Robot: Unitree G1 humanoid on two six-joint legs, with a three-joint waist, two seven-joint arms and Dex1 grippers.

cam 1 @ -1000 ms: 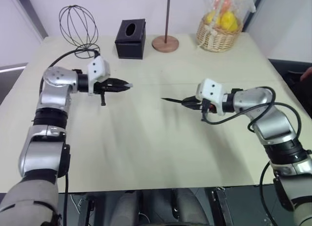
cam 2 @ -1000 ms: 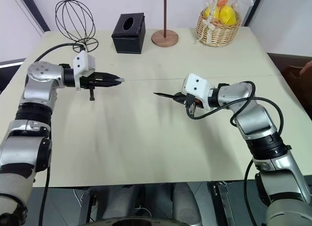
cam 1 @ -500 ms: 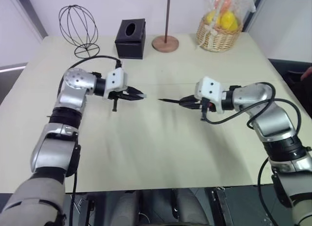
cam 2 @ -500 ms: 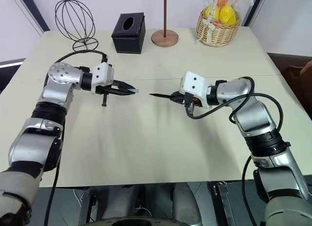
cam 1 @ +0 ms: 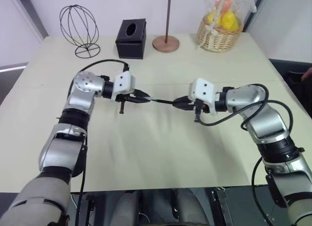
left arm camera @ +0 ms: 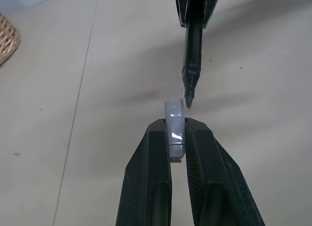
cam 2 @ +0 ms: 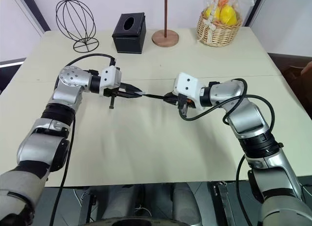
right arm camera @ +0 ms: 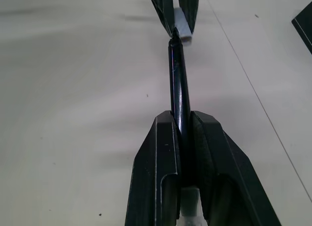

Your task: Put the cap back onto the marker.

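- Moved closer together since the earlier frame: left tool (cam 1: 141, 96) shifted toward the middle of the pale beige worktop (cam 1: 161, 153), right tool (cam 1: 179, 103) shifted a little toward it; wide gap between them now gone.
- Left tool: two black fingers (left arm camera: 148, 182) pressed together on the tiny pale grey-white cylindrical cap (left arm camera: 174, 122), open end of the cap sticking out past the fingertips.
- Right tool: two black fingers (right arm camera: 161, 162) clamped on the thin black pen-like marker (right arm camera: 178, 84), long part of the marker reaching out ahead of the tool.
- Marker held above the worktop, nearly level, pointing at the left tool.
- Pointed tip of the marker right at the mouth of the cap, slightly off to one side in the left wrist view; cannot tell whether touching or already inside.
- Cap not yet seated on the marker.
- At the far edge of the worktop, well apart from both tools: black wire sphere stand (cam 1: 79, 30), black box of tissues (cam 1: 130, 38), round wooden base with a thin pole (cam 1: 165, 43), woven basket with yellow fruit (cam 1: 218, 32).
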